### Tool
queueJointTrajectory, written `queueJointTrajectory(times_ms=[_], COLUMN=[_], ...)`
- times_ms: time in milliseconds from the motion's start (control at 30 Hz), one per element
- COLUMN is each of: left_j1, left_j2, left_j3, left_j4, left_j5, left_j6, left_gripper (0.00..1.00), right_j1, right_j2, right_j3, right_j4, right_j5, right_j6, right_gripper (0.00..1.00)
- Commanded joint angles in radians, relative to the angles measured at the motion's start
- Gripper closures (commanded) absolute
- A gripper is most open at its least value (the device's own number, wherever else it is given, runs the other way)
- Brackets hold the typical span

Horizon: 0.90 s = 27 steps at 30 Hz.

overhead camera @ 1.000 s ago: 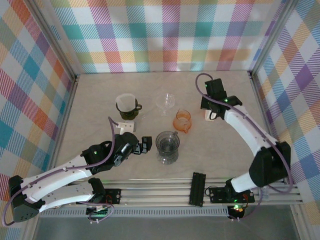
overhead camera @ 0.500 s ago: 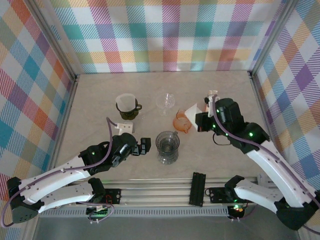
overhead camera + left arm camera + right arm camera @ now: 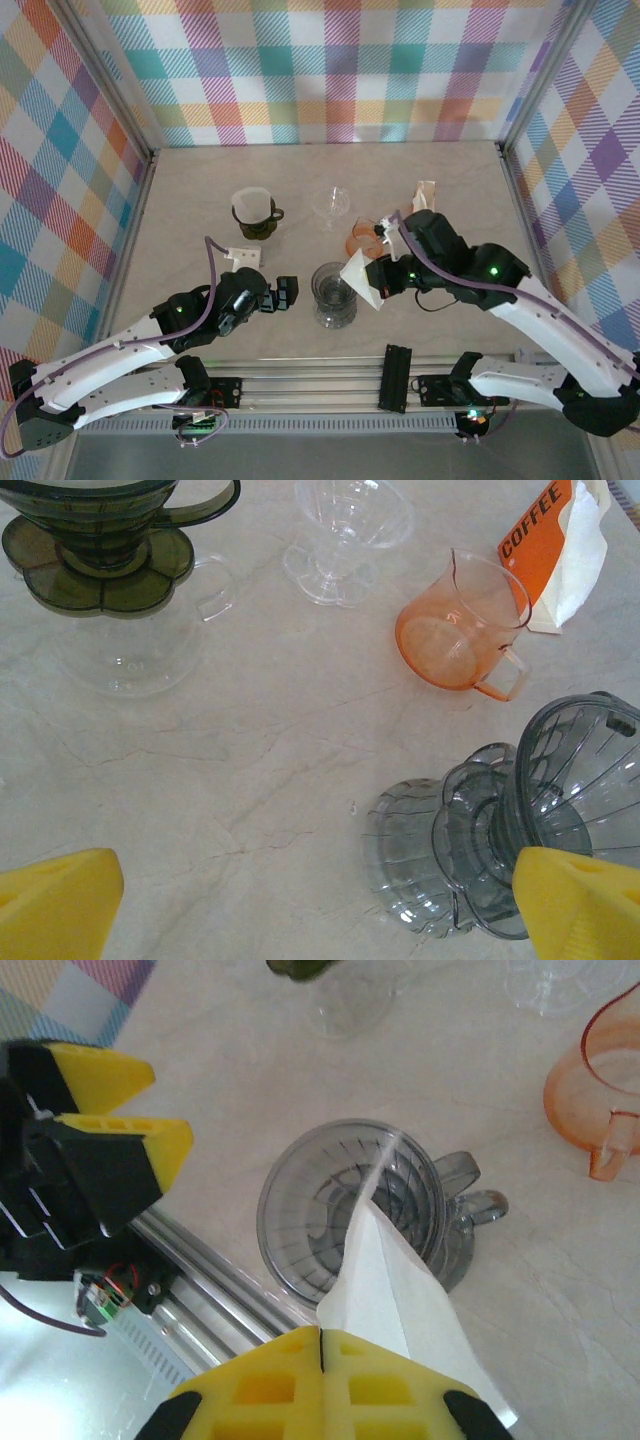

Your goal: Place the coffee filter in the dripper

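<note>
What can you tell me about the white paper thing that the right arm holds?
The coffee filter is a white paper cone, thin and pressed flat. The shut right gripper pinches its wide end. Its pointed tip reaches over the open mouth of the grey ribbed dripper, close to the rim. Whether the tip touches the dripper cannot be told.

In the left wrist view we lose the yellow fingertips (image 3: 60, 900) of the left gripper (image 3: 318, 905) past the lower edge. One of them hides part of the smoky grey ribbed plastic dripper (image 3: 560, 780), which the right edge also crops. The top edge clips the dark green dripper on a glass server (image 3: 100, 540), the clear stemmed glass (image 3: 350, 530) and the orange-and-white coffee packet (image 3: 560, 540). In the right wrist view we cannot see all of the held end of the white paper filter (image 3: 400, 1300), partly hidden by the closed fingers of the right gripper (image 3: 320, 1345). The translucent orange jug (image 3: 600, 1090) runs off the right edge.
</note>
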Motion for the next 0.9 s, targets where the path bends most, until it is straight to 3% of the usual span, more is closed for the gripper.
queueJointTrajectory(times_ms=[0, 433, 867], left_j1=[0.001, 0.002, 0.002], left_j2=[-0.008, -0.026, -0.037], left_j3=[-0.004, -0.007, -0.023], left_j4=[-0.021, -0.012, 0.001], left_j5=[0.005, 0.042, 0.056], left_j6=[-0.008, 0.014, 0.017], left_gripper=[0.00, 0.00, 0.00], right_j1=[0.016, 0.031, 0.032], right_j2=[0.072, 0.380, 0.559], right_j3=[0.080, 0.353, 0.439], right_j4=[-0.086, -0.274, -0.284], right_j5=[0.038, -0.014, -0.027], right_j6=[-0.002, -0.075, -0.126], right_gripper=[1.00, 1.00, 1.00])
